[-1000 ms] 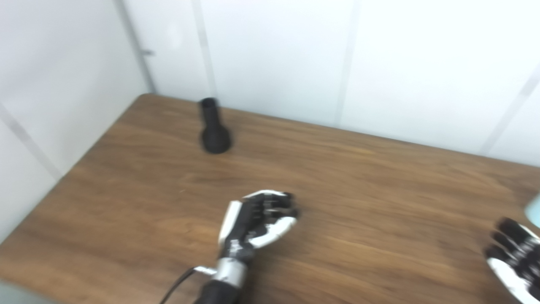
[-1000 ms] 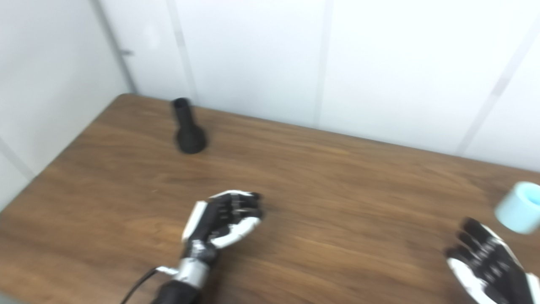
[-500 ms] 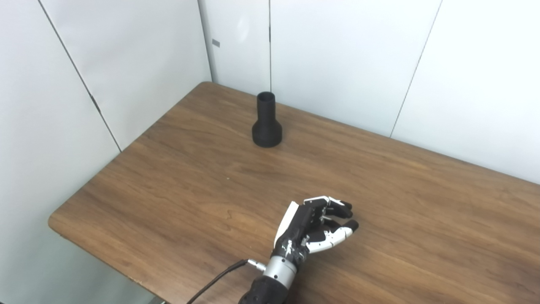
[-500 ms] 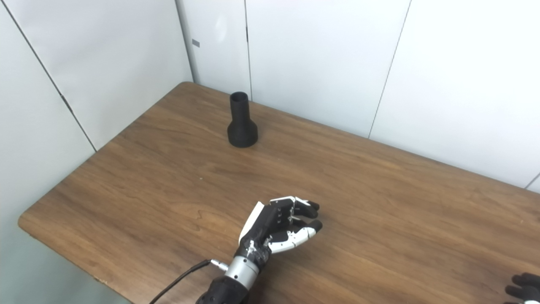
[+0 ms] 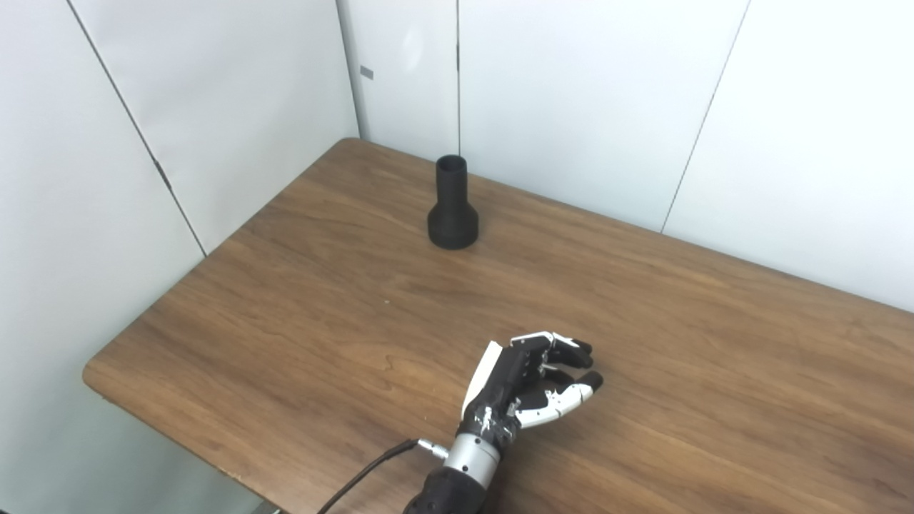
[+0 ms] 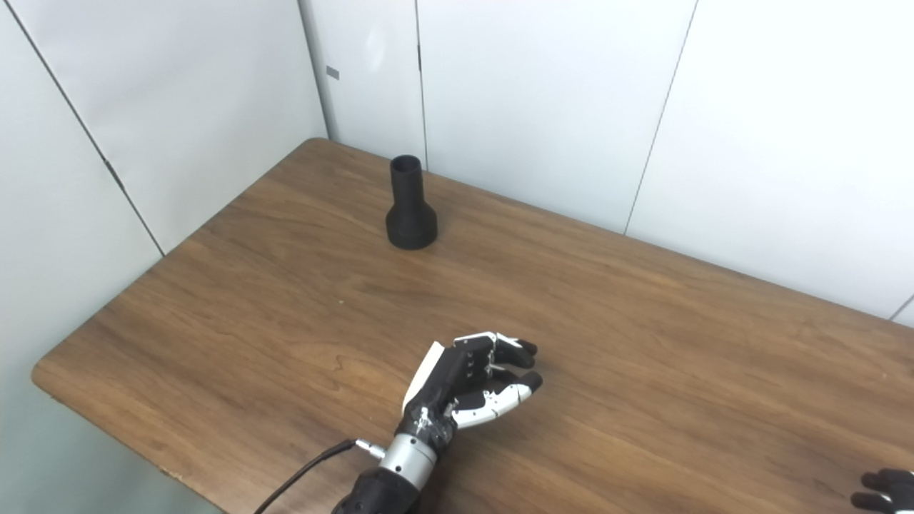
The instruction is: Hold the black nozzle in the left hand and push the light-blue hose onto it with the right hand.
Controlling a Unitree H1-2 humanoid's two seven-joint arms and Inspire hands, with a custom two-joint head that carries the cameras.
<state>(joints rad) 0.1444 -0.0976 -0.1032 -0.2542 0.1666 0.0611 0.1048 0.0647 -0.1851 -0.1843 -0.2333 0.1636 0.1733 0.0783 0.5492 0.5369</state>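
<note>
The black nozzle (image 5: pixel 452 214) stands upright on its wide base at the far left of the wooden table (image 5: pixel 285 321), close to the back wall. My left hand (image 5: pixel 532 382) rests low over the table near the front middle, well short of the nozzle, palm turned right, fingers loosely curled and apart, holding nothing. Of my right hand (image 6: pixel 882 489) only dark fingertips show, at the bottom right corner of the right eye view. No light-blue hose is in view.
White wall panels (image 5: pixel 571 107) close off the table at the back and on the left. The table's rounded front left corner (image 5: pixel 96 375) drops off to the floor. A black cable (image 5: pixel 364 475) runs from my left wrist.
The camera has swung left since one second ago, so the light-blue hose and most of my right hand have left the picture. My left hand has hardly moved.
</note>
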